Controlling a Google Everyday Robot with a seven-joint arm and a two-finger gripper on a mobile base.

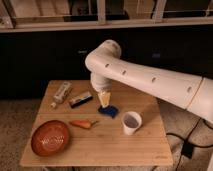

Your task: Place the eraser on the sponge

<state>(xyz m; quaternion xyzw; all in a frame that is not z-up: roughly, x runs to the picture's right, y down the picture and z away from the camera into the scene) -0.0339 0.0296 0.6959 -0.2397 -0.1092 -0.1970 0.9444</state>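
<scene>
Pale wooden worktop [115, 147] across the lower half of the scene. Over it, in from the right edge, a thick white arm [150, 80]; bends at a rounded elbow above the far middle and drops straight down.

On the near left, a round red-orange bowl [50, 137], right side up. Right of centre, a white cup [132, 122], upright. At the far left, a pale tube-like bottle [62, 93], on its side.

At the arm's lower end, the tan hand [104, 99]; points down and hangs at the sponge's far edge; touching it or not, cannot tell; open or closed, cannot tell either.

Just left of the hand, the eraser [80, 99], flat on the worktop, free of the hand and apart from the sponge. Nearer, between bowl and cup, an orange carrot [81, 123]. Below the hand, just left of the cup, the dark blue sponge [109, 111], flat on the worktop.
</scene>
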